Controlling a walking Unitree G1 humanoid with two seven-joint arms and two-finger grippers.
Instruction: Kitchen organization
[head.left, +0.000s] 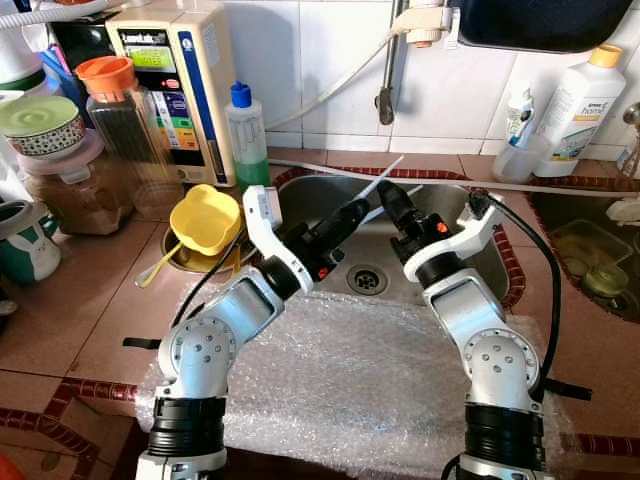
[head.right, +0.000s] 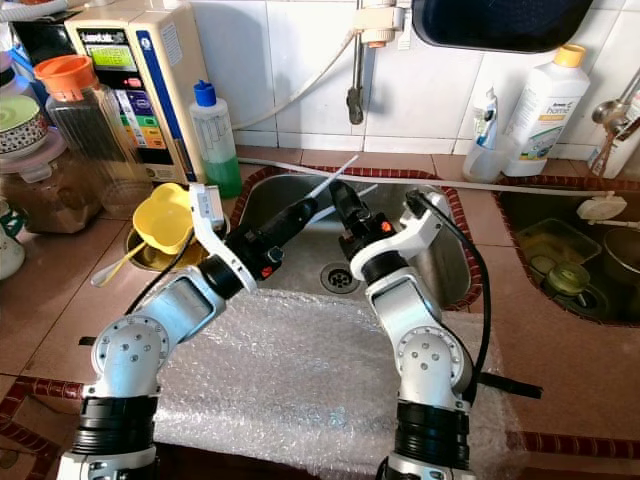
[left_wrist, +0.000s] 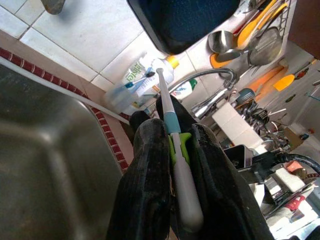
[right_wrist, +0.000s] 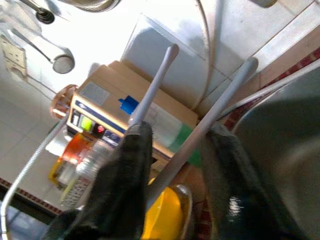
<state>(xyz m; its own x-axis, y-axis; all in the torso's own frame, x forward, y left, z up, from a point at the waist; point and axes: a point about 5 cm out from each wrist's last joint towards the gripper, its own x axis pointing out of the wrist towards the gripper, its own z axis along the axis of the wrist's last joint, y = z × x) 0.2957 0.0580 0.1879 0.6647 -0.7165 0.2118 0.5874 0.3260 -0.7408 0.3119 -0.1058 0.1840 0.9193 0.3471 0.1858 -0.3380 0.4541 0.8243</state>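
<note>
Over the sink (head.left: 330, 205), both end effectors are up, but only the left one is loaded. The left end effector (head.left: 362, 207) is clamped on a long white utensil with a teal-and-green grip (left_wrist: 176, 145); its thin shaft sticks out past the fingertips toward the tiled wall. The right end effector (head.left: 392, 200) has a pale grey rod-like utensil (right_wrist: 200, 129) between its fingers (right_wrist: 125, 165). I judge it not gripped, but the contact is not sharp in the right wrist view. A second pale handle (right_wrist: 155, 82) crosses just beside it. That is probably the left one's utensil, though I can't tell for sure.

Beyond the fingertips, at the far right of the bench, a clear cup (head.left: 520, 155) holds a tube next to a white detergent bottle (head.left: 580, 105). That cup could be the destination, but that is a guess only.

To the left of the left end effector, a yellow cup (head.left: 205, 218) sits in a small round basin. Past it are a green bottle with a blue cap (head.left: 246, 135), a water unit (head.left: 175, 85) and jars (head.left: 125, 125).

Under the arms, bubble wrap (head.left: 350, 380) covers the front of the bench.

Status: pickup is done on the left side only and nothing is placed yet. What's left is to carry the held utensil to a holder and release it. The rest of the bench is cluttered, so I judge the task early to mid.
</note>
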